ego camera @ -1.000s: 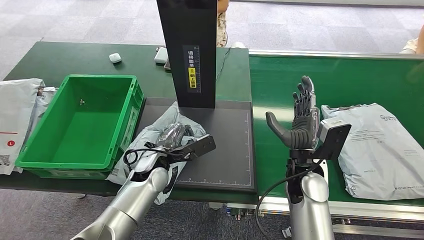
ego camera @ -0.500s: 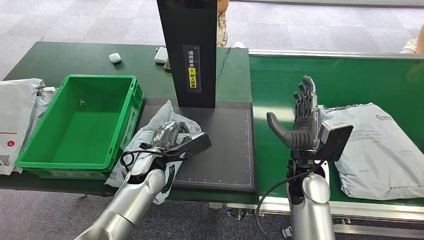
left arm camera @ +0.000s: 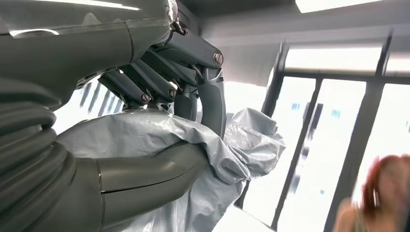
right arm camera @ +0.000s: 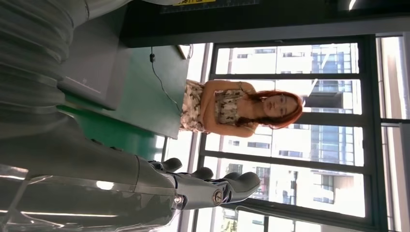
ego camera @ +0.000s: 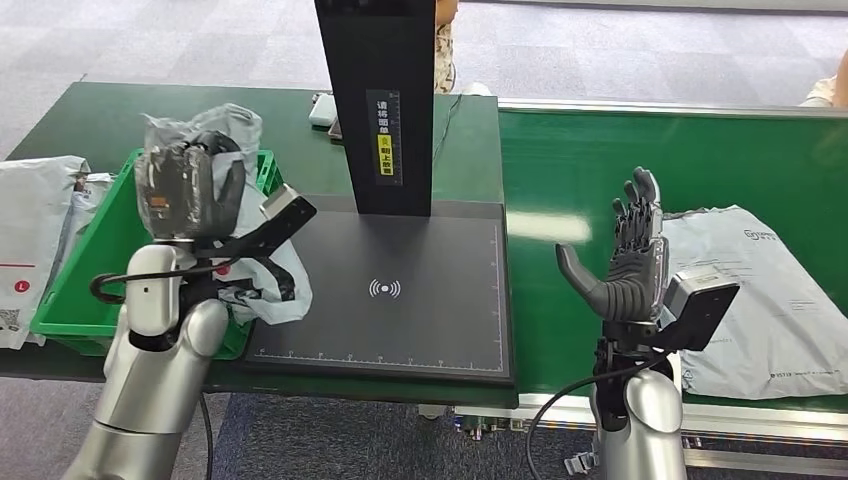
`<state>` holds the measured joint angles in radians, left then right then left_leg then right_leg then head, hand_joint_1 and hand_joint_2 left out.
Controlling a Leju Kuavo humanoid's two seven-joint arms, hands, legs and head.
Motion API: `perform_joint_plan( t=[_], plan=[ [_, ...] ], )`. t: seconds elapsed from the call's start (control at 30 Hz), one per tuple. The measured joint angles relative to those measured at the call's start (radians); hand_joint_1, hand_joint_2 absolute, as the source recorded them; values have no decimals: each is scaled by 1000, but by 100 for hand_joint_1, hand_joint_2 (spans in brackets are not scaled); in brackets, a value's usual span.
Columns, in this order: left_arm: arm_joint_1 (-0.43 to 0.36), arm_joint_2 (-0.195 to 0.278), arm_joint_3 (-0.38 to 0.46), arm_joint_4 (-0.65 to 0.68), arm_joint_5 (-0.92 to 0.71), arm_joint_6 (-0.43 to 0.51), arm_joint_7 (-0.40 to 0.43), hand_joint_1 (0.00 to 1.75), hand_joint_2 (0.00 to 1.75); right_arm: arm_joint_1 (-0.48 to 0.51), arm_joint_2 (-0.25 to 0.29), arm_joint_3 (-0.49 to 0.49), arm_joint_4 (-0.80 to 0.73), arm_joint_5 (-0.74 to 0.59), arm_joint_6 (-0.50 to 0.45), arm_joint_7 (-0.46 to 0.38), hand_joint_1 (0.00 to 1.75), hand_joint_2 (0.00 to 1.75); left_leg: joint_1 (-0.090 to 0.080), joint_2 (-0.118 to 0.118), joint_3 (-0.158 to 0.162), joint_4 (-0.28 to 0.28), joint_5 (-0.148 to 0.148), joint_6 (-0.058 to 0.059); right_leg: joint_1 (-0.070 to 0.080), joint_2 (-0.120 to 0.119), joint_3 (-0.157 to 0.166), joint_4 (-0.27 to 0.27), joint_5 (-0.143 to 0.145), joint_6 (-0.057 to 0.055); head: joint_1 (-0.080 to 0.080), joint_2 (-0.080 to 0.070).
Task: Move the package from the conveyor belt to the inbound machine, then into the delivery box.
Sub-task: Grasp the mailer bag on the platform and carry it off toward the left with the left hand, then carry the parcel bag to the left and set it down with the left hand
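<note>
Between the left hand (ego camera: 188,190) fingers (left arm camera: 211,104) sits the crumpled grey package (ego camera: 232,262), above the green box (ego camera: 72,290); right hand (ego camera: 628,262) fingers spread, holding nothing, above the green surface (ego camera: 570,160).

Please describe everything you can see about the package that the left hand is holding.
The package is a soft grey plastic mailer bag, crumpled and shiny. The left hand grips it, fingers and thumb closed around bunched plastic, as the left wrist view also shows. It is lifted above the near right corner of the green delivery box. Its loose lower part hangs beside the wrist, over the box edge. No label is readable.
</note>
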<state>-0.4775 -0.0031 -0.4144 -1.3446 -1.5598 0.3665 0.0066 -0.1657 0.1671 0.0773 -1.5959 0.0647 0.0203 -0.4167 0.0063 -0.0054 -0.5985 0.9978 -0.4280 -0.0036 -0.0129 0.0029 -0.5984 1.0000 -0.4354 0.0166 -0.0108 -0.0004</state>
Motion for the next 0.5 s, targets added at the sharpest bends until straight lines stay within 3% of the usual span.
perform_joint_plan(
  t=[0.2,0.5],
  plan=[
    [-61,18,22,-49,-2,5,-47,175,175,32,-2,-8,-27,2,-3,-5,0,175,0,0,0,0,0,0,-1,0,0,0,0,0,0,0],
    [-71,18,22,-51,-2,12,-46,175,175,44,-2,-14,-43,2,-5,-5,0,175,0,0,0,0,0,0,-1,0,0,0,0,0,0,0]
  ],
)
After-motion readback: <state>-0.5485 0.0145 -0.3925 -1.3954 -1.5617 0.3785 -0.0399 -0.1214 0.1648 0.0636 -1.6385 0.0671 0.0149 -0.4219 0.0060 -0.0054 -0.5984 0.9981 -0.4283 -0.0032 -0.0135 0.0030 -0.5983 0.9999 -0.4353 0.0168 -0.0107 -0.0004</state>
